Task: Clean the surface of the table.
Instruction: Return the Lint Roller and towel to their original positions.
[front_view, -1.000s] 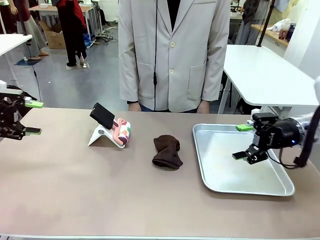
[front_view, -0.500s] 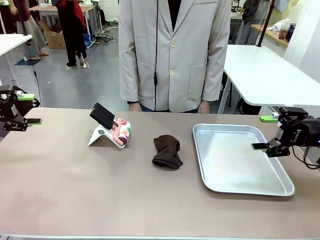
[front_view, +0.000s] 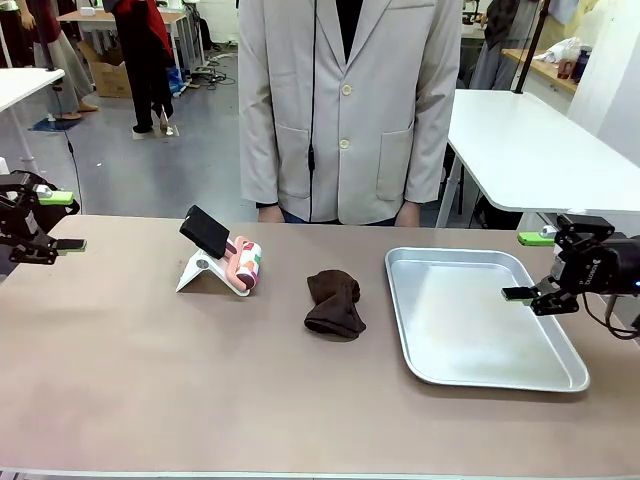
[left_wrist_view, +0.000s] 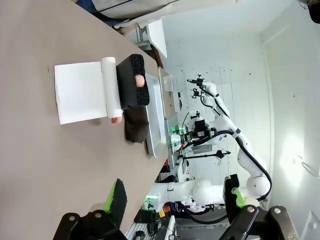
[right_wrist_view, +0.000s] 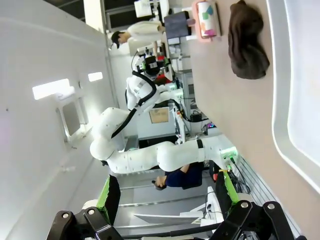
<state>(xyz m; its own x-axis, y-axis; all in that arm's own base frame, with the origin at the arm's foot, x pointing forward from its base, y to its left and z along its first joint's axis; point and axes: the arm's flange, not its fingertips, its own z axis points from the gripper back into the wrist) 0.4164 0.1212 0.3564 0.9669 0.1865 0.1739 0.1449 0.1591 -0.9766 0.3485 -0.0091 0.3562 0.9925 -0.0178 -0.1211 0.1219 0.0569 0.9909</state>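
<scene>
Both arms have drawn back since the earlier frame: the left hand (front_view: 62, 221) now hangs at 9 o'clock over the edge of the tabletop (front_view: 200, 380), and the right hand (front_view: 527, 266) at 3 o'clock over the right rim of the silver tray (front_view: 480, 375). Each hand is released, holding nothing. At the centre lies a brown cloth (front_view: 333, 303), with a lint roller (front_view: 243, 264) on a white stand (front_view: 200, 273) at 10 o'clock from it, and a person (front_view: 345, 100) stands at 12 o'clock.
</scene>
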